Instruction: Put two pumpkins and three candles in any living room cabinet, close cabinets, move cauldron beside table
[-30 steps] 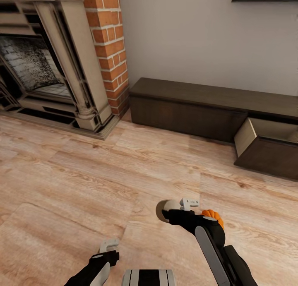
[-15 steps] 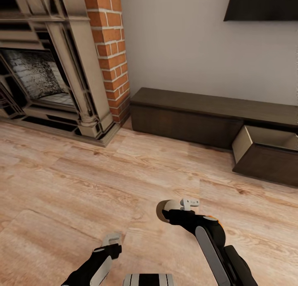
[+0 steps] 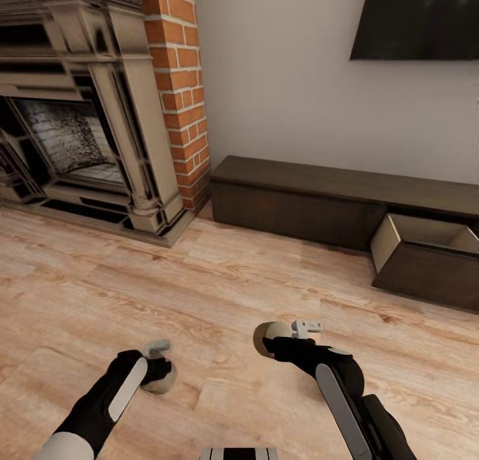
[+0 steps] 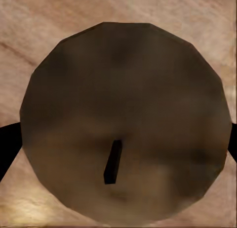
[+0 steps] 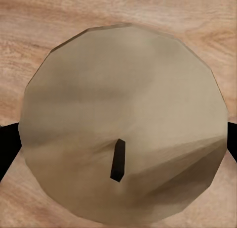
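Long dark cabinet (image 3: 346, 200) along the far wall, one drawer (image 3: 429, 257) pulled open at its right end, pale inside, nothing seen in it. Each arm carries a candle: left tool (image 3: 157, 367) clenched on left candle (image 4: 123, 121), right tool (image 3: 283, 337) clenched on right candle (image 5: 126, 124), wicks facing the wrist cameras, both held above the wood floor (image 3: 219, 293). Judged step: carry to the drawer. Roll right and forward, square up to the open drawer, lower one candle at a time, release low. Stone fireplace (image 3: 80, 114) and brick column (image 3: 181, 87) off to the left, dark screen (image 3: 416, 20) on the wall; path looks clear.
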